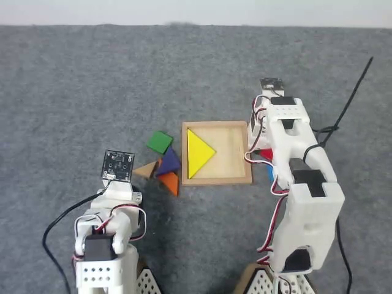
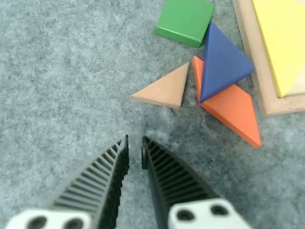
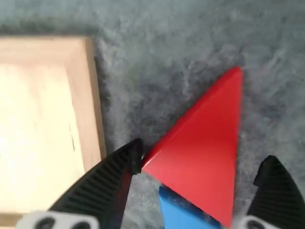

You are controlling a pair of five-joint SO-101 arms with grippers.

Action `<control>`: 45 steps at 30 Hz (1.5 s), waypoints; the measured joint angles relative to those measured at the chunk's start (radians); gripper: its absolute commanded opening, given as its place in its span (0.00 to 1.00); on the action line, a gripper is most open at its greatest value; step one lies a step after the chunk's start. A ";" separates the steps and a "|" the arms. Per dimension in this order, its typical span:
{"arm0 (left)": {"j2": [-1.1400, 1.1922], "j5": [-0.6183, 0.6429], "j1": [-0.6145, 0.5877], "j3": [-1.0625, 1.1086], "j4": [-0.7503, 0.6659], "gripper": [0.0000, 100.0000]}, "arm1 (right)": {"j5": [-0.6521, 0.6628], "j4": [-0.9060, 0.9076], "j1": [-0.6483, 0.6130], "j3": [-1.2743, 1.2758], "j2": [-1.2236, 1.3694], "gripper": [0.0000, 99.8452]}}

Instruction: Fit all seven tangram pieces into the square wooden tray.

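Here we are over the grey carpeted table [image 1: 92, 79], with the square wooden tray [image 1: 239, 131] at the centre. One piece is home: the large yellow wooden triangle [image 1: 197, 153] lies flat in the tray's 9 o'clock half, with bare wood on the 3 o'clock side.

Out at 9 o'clock of the tray we have a cluster of loose pieces on the carpet. The green wooden square [image 1: 160, 142] sits toward 10 o'clock. The dark blue wooden triangle [image 2: 221, 62] lies partly on top of the orange wooden piece [image 2: 233, 112]. The tan wooden triangle [image 2: 164, 89] is just beside them, on the side away from the tray.

The left arm [image 1: 104, 245] sits at 8 o'clock of the tray. The left gripper [image 2: 135, 143] hangs over bare carpet near the tan triangle, its jaws almost closed with only a thin slit between them and nothing held.

The right arm [image 1: 300, 177] is at 3 o'clock of the tray. The right gripper [image 3: 204, 160] is spread wide astride the red wooden triangle [image 3: 205, 133]. One fingertip touches the triangle's corner and the other stands clear of it. The red triangle lies on the carpet just beside the tray's rim, overlapping a light blue wooden piece [image 3: 183, 212].
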 measured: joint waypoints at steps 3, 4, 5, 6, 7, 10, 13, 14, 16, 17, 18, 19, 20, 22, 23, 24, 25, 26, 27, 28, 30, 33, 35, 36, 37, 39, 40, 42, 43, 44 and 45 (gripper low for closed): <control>0.000 0.000 0.000 0.000 0.000 0.05 | 0.043 0.009 0.000 0.000 0.003 0.37; 0.000 0.000 0.000 0.000 0.000 0.05 | 0.049 0.009 -0.002 -0.003 0.008 0.37; 0.000 0.000 0.000 0.000 0.000 0.05 | 0.052 0.009 -0.002 -0.005 0.008 0.37; 0.000 0.000 0.000 0.000 0.000 0.05 | 0.052 0.011 -0.002 -0.009 0.009 0.37; 0.000 0.000 0.000 0.000 0.000 0.05 | 0.054 0.012 -0.002 -0.009 0.009 0.37; 0.000 0.000 0.000 0.000 0.000 0.05 | 0.058 0.015 -0.002 -0.009 0.009 0.37; 0.000 0.000 0.000 0.000 0.000 0.05 | 0.060 0.015 -0.002 -0.009 0.009 0.35; 0.000 0.000 0.000 0.000 0.000 0.05 | 0.060 0.015 -0.002 -0.009 0.009 0.32; 0.000 0.000 0.000 0.000 0.000 0.05 | 0.060 0.015 -0.002 -0.009 0.009 0.26; 0.000 0.000 0.000 0.000 0.000 0.05 | 0.060 0.015 -0.002 -0.009 0.009 0.24; 0.000 0.000 0.000 0.000 0.000 0.05 | 0.060 0.015 -0.002 -0.009 0.009 0.22; 0.000 0.000 0.000 0.000 0.000 0.05 | 0.060 0.015 -0.002 -0.009 0.009 0.20; 0.000 0.000 0.000 0.000 0.000 0.05 | 0.060 0.015 -0.002 -0.009 0.009 0.19; 0.000 0.000 0.000 0.000 0.000 0.05 | 0.061 0.015 0.006 -0.011 0.009 0.19; 0.000 0.000 0.000 0.000 0.000 0.05 | 0.061 0.015 0.008 -0.012 0.009 0.19; 0.000 0.000 0.000 0.000 0.000 0.05 | 0.061 0.015 0.008 -0.012 0.009 0.19; 0.000 0.000 0.000 0.000 0.000 0.05 | 0.061 0.015 0.008 -0.012 0.008 0.19; 0.000 0.000 0.000 0.000 0.000 0.05 | 0.061 0.015 0.008 -0.012 0.008 0.19; 0.000 0.000 0.000 0.000 0.000 0.05 | 0.061 0.015 0.008 -0.012 0.008 0.19; 0.000 0.000 0.000 0.000 0.000 0.05 | 0.061 0.015 0.008 -0.012 0.008 0.19; 0.000 0.000 0.000 0.000 0.000 0.05 | 0.061 0.015 0.008 -0.012 0.008 0.19; 0.000 0.000 0.000 0.000 0.000 0.05 | 0.061 0.015 0.008 -0.009 -0.005 0.19; 0.000 0.000 0.000 0.000 0.000 0.05 | 0.064 0.046 0.006 -0.005 -0.029 0.19; 0.000 0.000 0.000 0.000 0.000 0.05 | 0.064 0.060 0.003 -0.005 -0.046 0.19; 0.000 0.000 0.000 0.000 0.000 0.05 | 0.064 0.064 0.003 -0.005 -0.068 0.19; 0.000 0.000 0.000 0.000 0.000 0.05 | 0.068 0.084 0.005 -0.005 -0.110 0.19; 0.000 0.000 0.000 0.000 0.000 0.05 | 0.078 0.092 0.005 -0.005 -0.126 0.19; 0.000 0.000 0.000 0.000 0.000 0.05 | 0.097 0.110 0.005 -0.005 -0.138 0.19; 0.000 0.000 0.000 0.000 0.000 0.05 | 0.103 0.117 0.005 -0.005 -0.138 0.19; 0.000 0.000 0.000 0.000 0.000 0.05 | 0.107 0.117 0.002 -0.005 -0.138 0.19; 0.000 0.000 0.000 0.000 0.000 0.05 | 0.112 0.117 -0.002 -0.005 -0.138 0.19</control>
